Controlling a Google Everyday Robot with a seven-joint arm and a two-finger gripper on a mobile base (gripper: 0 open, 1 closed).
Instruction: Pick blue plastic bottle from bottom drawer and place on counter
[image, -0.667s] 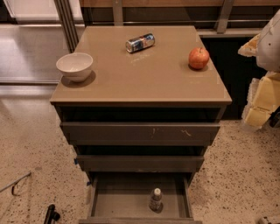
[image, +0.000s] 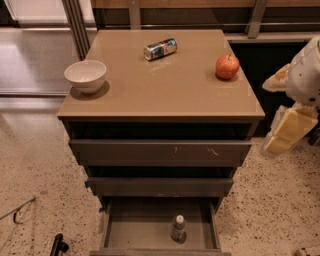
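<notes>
My claw hangs at the far right edge of the scene, beside the right flank of the cabinet and above the level of its top, over the speckled floor. It shows as a pale yellowish shape under the white bulk of my arm. Whether it is open or closed I cannot tell. It touches neither the cabinet nor anything on it.

Nearest to it on the counter is a red apple, sitting close to the right edge. Further left and toward the far edge a metal can lies on its side. A white bowl stands upright by the left edge, well apart from the other two.

Below the counter, the top drawer and the middle drawer each stick out a little. The bottom drawer stands open furthest, toward the near side. The blue plastic bottle stands upright inside it, white cap up, a little right of the middle and well apart from my claw. A small black object lies on the floor at the near left.
</notes>
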